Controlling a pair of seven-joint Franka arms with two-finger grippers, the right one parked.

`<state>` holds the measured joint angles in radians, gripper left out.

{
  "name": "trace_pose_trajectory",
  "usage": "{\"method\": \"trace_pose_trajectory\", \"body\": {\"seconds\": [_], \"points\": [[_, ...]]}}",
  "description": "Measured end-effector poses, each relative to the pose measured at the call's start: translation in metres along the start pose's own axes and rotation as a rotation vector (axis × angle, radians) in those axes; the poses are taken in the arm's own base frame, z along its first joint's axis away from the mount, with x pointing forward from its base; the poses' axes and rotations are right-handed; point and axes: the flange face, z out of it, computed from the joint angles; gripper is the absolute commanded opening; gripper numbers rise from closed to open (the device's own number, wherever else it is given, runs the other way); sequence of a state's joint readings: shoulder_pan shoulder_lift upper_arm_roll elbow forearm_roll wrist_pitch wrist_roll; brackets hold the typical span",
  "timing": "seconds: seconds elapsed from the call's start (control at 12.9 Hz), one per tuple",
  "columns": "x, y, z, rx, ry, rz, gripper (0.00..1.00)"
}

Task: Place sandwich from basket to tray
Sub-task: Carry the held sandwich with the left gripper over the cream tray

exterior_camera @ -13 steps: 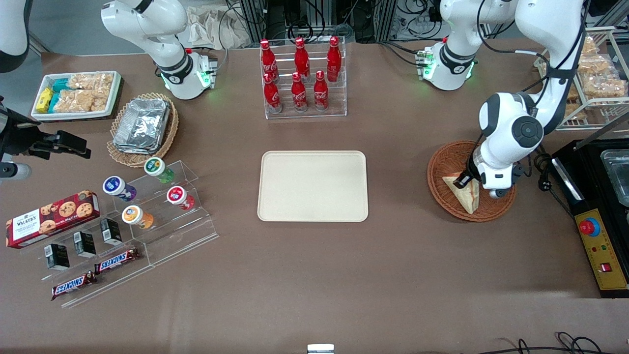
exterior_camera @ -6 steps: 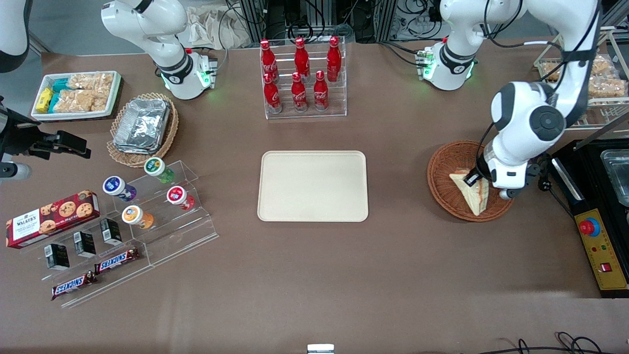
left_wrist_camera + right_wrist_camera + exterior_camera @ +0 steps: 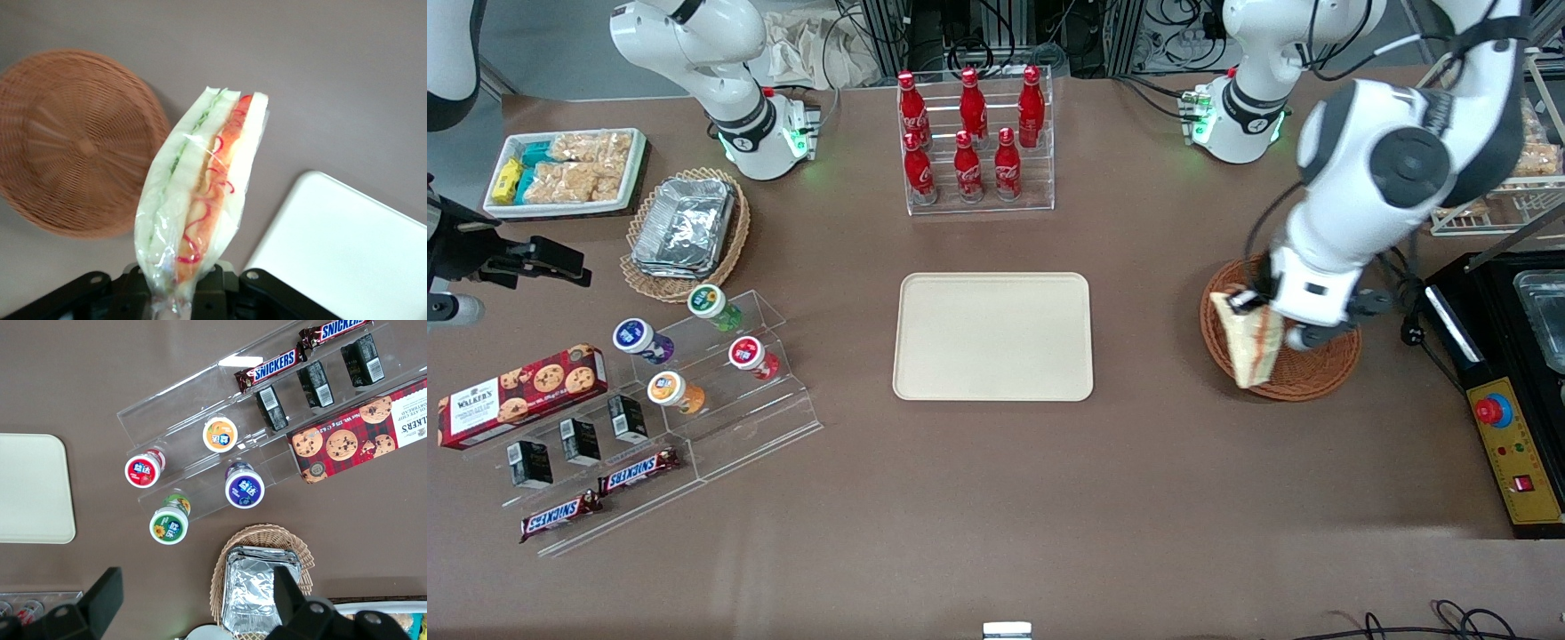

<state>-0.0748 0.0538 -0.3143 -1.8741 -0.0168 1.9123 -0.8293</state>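
A: On the table's middle lies the tray (image 3: 993, 336), bare. Why is the sandwich (image 3: 1254, 342) hanging above the basket (image 3: 1303, 373)?

B: The gripper (image 3: 1249, 300) pinches its top corner so it clears the rim for carrying.

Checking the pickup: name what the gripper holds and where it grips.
The gripper holds the wrapped sandwich by one end, lifted above the basket.
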Motion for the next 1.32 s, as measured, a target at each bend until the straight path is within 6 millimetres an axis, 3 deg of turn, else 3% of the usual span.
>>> {"method": "trace_pose_trajectory", "body": {"seconds": [0.23, 0.39, 0.62, 0.86, 1.09, 1.17, 1.24, 1.32], "points": [[-0.059, 0.065, -0.004, -0.031, -0.006, 0.041, 0.0], [-0.085, 0.097, 0.017, -0.063, -0.018, 0.092, 0.0], [-0.109, 0.132, 0.088, -0.01, -0.029, 0.191, 0.0], [-0.115, 0.15, 0.166, 0.039, -0.025, 0.213, 0.0], [-0.12, 0.158, 0.222, 0.074, 0.011, 0.19, 0.0], [-0.124, 0.16, 0.234, 0.077, 0.018, 0.181, 0.06], [-0.128, 0.164, 0.241, 0.076, 0.025, 0.175, 0.45], [-0.131, 0.166, 0.244, 0.074, 0.031, 0.172, 0.99]]}}
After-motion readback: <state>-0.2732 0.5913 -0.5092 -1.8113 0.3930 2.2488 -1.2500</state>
